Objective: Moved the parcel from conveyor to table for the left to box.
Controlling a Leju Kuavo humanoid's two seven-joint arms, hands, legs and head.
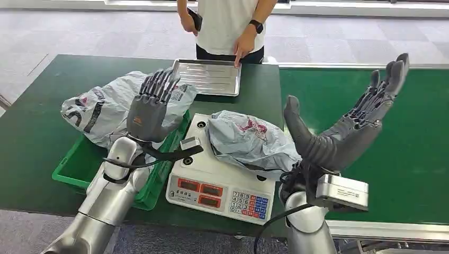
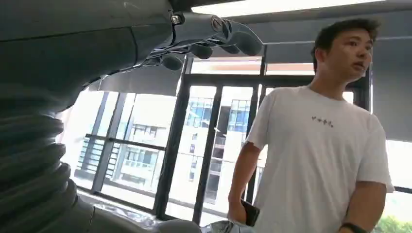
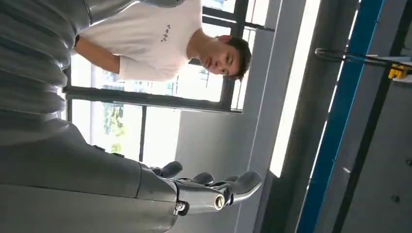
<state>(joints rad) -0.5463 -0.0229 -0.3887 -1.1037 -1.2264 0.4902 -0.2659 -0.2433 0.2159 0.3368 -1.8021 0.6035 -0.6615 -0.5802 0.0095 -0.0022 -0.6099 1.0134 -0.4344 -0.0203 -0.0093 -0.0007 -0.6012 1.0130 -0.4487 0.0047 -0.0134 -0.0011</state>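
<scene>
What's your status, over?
Left hand and right hand open, raised, empty. Parcel resting on scale. Another bag in green bin.

Two grey plastic-wrapped parcels: one (image 1: 100, 108) at 9 o'clock, lying over the one green crate (image 1: 71, 166); the other (image 1: 249, 140) at centre, on the one white scale (image 1: 219, 182). One metal tray (image 1: 209, 76) at 12 o'clock on the bench (image 1: 32, 127). One person (image 1: 227, 24) stands behind it. Two robot hands: left (image 1: 151, 108), right (image 1: 344, 124).
</scene>
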